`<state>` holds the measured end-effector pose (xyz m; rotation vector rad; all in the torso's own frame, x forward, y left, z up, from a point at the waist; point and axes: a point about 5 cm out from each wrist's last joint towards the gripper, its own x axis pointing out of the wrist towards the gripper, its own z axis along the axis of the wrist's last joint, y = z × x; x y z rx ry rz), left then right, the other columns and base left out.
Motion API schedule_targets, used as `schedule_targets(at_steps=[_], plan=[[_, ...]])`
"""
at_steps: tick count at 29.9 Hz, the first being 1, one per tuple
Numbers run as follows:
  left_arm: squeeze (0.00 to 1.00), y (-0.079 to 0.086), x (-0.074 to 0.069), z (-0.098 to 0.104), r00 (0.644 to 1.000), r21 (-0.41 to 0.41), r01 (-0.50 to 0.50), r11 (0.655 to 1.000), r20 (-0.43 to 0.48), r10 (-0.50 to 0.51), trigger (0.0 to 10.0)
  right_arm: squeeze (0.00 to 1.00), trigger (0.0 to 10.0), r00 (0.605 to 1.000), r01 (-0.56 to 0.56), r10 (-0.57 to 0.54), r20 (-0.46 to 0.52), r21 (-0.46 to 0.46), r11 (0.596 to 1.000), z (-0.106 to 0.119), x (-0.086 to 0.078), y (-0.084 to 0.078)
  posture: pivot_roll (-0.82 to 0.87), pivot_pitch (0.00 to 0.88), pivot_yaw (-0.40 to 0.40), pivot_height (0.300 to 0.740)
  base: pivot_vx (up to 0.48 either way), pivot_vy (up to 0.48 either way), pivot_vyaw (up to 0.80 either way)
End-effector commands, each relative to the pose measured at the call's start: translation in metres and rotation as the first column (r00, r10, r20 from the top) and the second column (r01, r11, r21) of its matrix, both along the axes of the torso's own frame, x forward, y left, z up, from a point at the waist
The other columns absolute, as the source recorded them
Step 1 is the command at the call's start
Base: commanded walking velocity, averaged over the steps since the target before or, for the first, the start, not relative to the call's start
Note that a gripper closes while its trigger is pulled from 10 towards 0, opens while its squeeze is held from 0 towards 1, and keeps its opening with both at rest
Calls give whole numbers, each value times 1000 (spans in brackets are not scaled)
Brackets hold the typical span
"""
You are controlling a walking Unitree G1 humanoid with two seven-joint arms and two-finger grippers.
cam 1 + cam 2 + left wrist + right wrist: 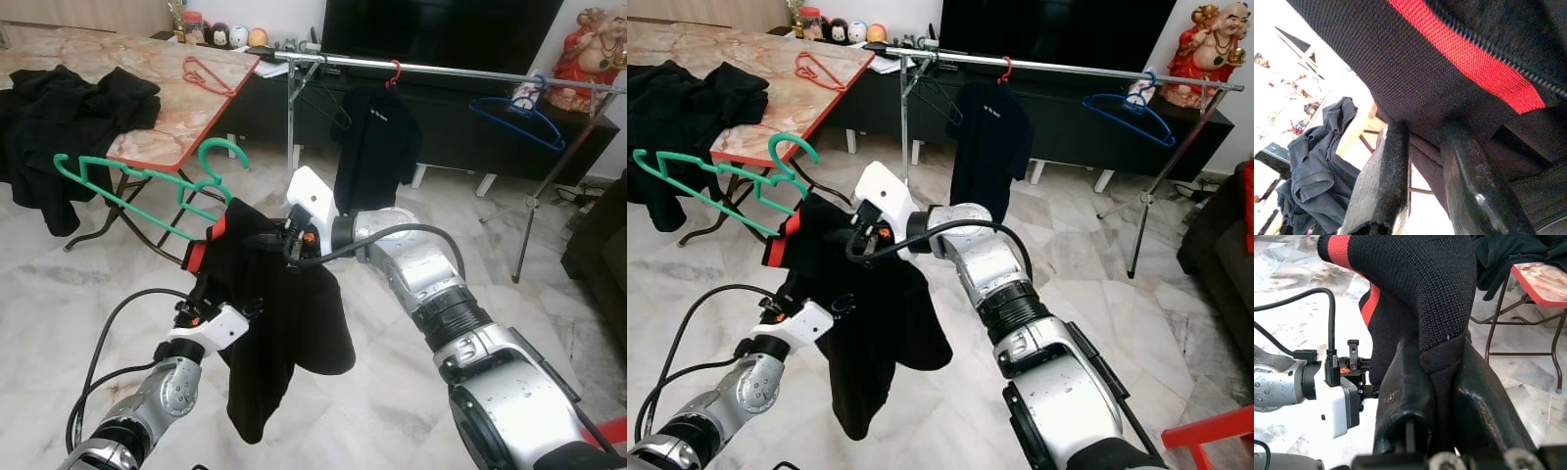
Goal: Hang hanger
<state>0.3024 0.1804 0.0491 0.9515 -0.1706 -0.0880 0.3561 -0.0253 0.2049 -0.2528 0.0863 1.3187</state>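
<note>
Hangers, five: one green hanger (147,186) at the held shirt, one red hanger (208,74) on the table (167,117), one red-hooked hanger, one blue hanger and one black hanger on the rail (441,69). Black shirts, two: one held shirt (279,313), one hung shirt (377,142). Clothing pile (59,117), one. Grippers, two: left gripper (1420,147), right gripper (1442,377). Statue (588,54), one.

We stand on a pale marble floor (392,392) with grey veining, brightly lit. To our left is a folding table (147,108) with a pinkish marble-pattern top and red edge on dark metal legs. Ahead, a large dark television (441,29) sits on a long black low cabinet (460,127) against a white wall. A dark sofa (600,255) edges in at the right.
</note>
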Motion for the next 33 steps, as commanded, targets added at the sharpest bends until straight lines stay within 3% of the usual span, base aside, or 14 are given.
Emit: schedule_targets(at_steps=[1,8,13,19,23,29,33], plan=[[0,-1,1,1,1000,-18,-8,1000,-4,8,0,0,0,999,-9,8,34,15,1000,9,-1,-1,8,0,-99,740,0,0,0],[0,-1,1,0,1000,-27,-14,1000,-15,13,0,0,0,999,-9,8,31,14,1000,8,-2,-1,9,0,-98,740,0,0,0],[0,6,0,-1,996,-115,-84,990,-37,80,0,0,0,999,6,-6,45,-10,1000,4,-1,-6,9,0,-98,740,0,0,0],[0,20,0,-1,982,-225,-186,956,-62,177,0,0,0,995,85,-80,63,-69,994,-6,6,-29,12,0,-99,740,0,0,0],[0,28,-3,-4,967,-315,-253,914,-96,235,0,0,0,989,139,-134,56,-100,985,-14,9,-48,10,0,-95,740,0,0,0],[0,30,-7,-10,962,-368,-267,890,-151,226,0,0,0,985,172,-169,31,-116,978,-24,8,-61,10,0,-90,740,0,0,0],[0,27,-8,-12,965,-338,-247,908,-171,198,157,0,0,984,176,-175,23,-117,977,-27,7,-61,13,0,-88,740,0,0,0]])
